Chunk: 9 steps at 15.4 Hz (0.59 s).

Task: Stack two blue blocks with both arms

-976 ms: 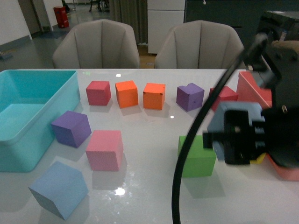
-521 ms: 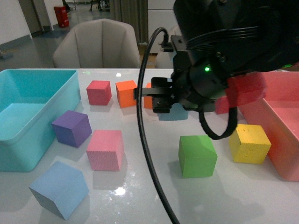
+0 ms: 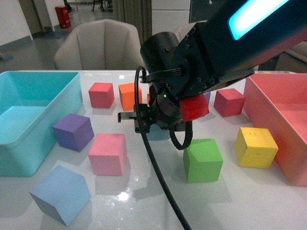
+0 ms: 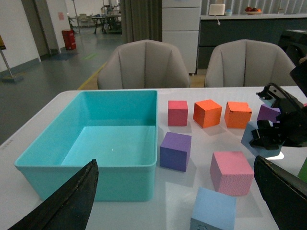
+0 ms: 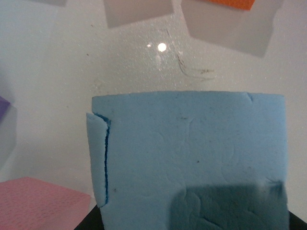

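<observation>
Swung left across the table since a second ago: right gripper (image 3: pixel 156 128) now mid-table, clamped on the held blue block (image 5: pixel 192 158) (split along one edge), low over bare white tabletop (image 3: pixel 240 201) between pink cube (image 3: pixel 108 153) and green cube (image 3: pixel 203 159). Second blue block (image 3: pixel 61 194) near the table's front edge, nearer the robot than the pink cube, beside a corner of the turquoise bin (image 3: pixel 29 153), with open surface to its right. Left gripper (image 4: pixel 175 165) spread wide, gripping nothing.

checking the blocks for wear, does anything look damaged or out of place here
The pale blue foam cube filling the right wrist view has a slit down one side near a corner, with a strip of foam lifting away. It looks torn. Nothing else stands out.
</observation>
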Tool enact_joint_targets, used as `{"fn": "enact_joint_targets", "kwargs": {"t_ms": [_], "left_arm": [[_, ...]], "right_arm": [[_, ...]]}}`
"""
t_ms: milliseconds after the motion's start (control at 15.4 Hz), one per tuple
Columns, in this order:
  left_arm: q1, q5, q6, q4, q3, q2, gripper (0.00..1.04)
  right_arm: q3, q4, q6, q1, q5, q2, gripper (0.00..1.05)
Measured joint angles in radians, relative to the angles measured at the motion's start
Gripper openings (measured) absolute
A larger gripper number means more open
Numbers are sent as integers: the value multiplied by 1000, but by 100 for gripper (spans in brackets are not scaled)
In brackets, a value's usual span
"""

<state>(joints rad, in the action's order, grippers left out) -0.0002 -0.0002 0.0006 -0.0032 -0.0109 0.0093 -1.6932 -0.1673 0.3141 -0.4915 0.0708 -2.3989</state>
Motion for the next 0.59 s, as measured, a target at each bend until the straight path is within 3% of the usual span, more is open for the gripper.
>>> {"fn": "enact_joint_targets", "kwargs": {"t_ms": [521, 586], "left_arm": [[0, 0, 0, 0, 0, 0, 98], [0, 0, 0, 0, 0, 0, 98]], "right_arm": [[-178, -138, 113, -14, 70, -122, 43], [-179, -139, 114, -14, 76, -122, 54]]}}
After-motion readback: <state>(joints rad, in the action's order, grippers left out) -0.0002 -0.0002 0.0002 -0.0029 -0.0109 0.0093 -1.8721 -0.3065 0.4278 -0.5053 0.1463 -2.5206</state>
